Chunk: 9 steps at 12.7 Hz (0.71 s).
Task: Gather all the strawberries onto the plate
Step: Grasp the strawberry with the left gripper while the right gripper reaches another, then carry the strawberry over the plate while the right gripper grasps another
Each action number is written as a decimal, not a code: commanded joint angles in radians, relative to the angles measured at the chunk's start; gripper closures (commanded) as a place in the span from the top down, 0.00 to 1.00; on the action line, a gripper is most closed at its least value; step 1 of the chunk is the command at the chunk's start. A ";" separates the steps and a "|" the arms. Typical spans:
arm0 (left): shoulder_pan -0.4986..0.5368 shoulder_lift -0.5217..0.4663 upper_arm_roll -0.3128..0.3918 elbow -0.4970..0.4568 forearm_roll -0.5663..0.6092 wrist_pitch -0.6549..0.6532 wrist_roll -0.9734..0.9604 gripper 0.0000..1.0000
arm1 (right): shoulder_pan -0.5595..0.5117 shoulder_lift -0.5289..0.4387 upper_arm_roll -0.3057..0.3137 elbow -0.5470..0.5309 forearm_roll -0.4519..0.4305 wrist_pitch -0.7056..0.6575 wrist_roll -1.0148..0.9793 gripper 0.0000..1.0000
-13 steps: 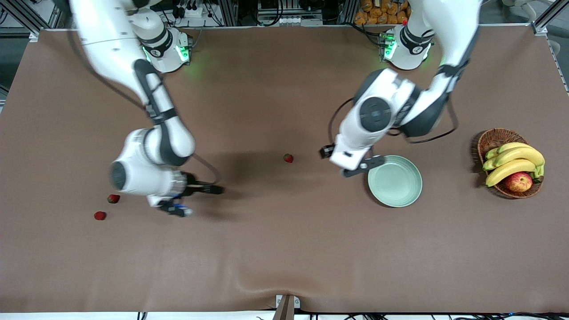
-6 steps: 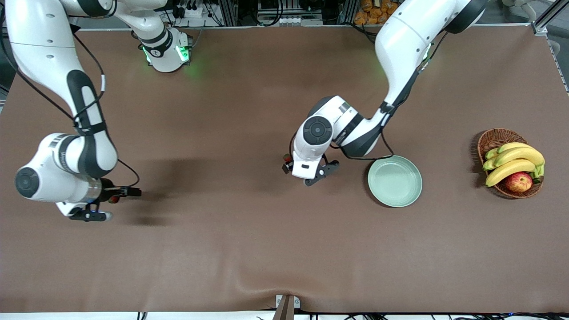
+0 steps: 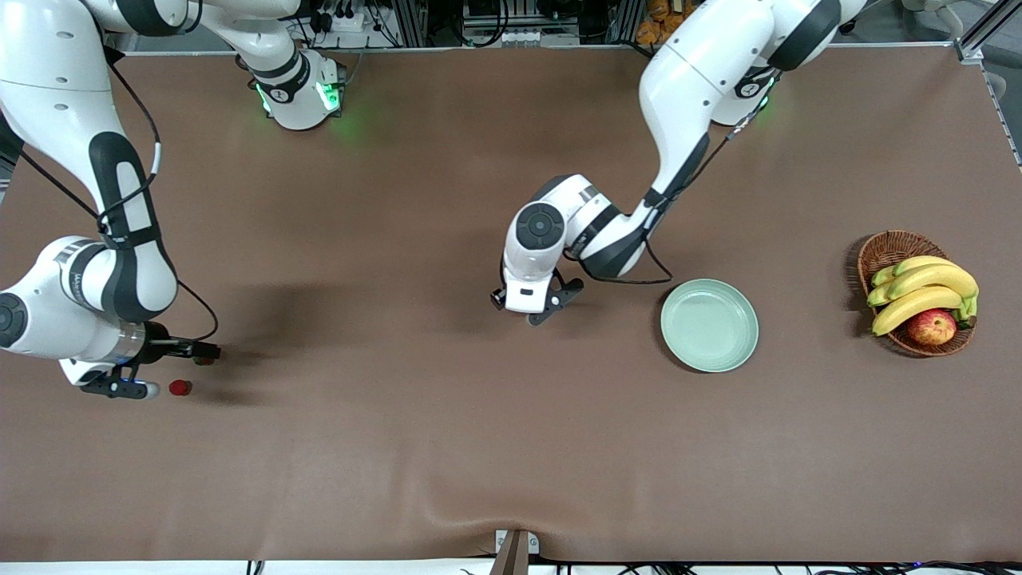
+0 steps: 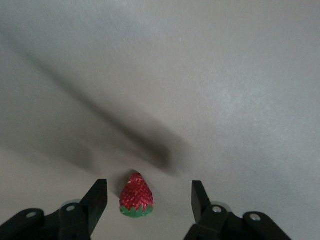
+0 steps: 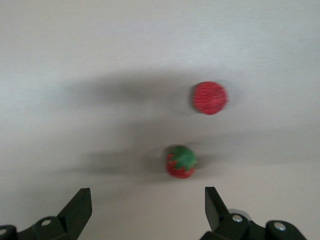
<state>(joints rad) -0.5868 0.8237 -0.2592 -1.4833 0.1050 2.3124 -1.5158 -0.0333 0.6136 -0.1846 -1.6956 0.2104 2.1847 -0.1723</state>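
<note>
Nothing collected yet. Toward the right arm's end of the counter, well apart from the plate point(image 3: 709, 325), two strawberries point(image 3: 180, 388) lie under the wide-open, empty right gripper point(image 3: 164, 369). The left gripper point(image 3: 523, 307), jaws apart, brackets the third strawberry point(image 4: 136, 196), ungrasped; the plate sits bare

The table point(image 3: 447, 447) is plain brown; the plate point(image 3: 709, 325) at centre right is pale mint green, unpatterned; three strawberries are red, finely ribbed, with green caps point(image 4: 136, 196) point(image 5: 181, 161) point(image 5: 210, 98); at the right edge a brown woven basket point(image 3: 886, 249) holds yellow bananas point(image 3: 926, 289) and a red-yellow apple point(image 3: 931, 327); the arms point(image 3: 687, 88) are white with black joints.
</note>
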 commanded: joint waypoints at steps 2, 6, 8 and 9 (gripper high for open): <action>-0.024 0.029 0.018 0.028 0.024 0.012 -0.024 0.63 | -0.020 0.043 0.008 -0.001 -0.019 0.073 -0.006 1.00; -0.034 0.028 0.018 0.012 0.024 0.010 -0.024 0.28 | -0.026 0.075 0.008 -0.001 -0.012 0.081 -0.001 1.00; -0.040 0.026 0.018 0.011 0.025 0.009 -0.023 0.00 | -0.026 0.081 0.008 -0.001 -0.014 0.083 -0.003 0.88; -0.041 0.023 0.018 0.011 0.024 0.007 -0.023 0.00 | -0.026 0.081 0.008 -0.001 -0.014 0.081 -0.003 0.81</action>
<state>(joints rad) -0.6108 0.8431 -0.2496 -1.4812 0.1062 2.3192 -1.5214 -0.0457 0.6961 -0.1858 -1.6973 0.2103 2.2606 -0.1722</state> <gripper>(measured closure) 0.696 0.062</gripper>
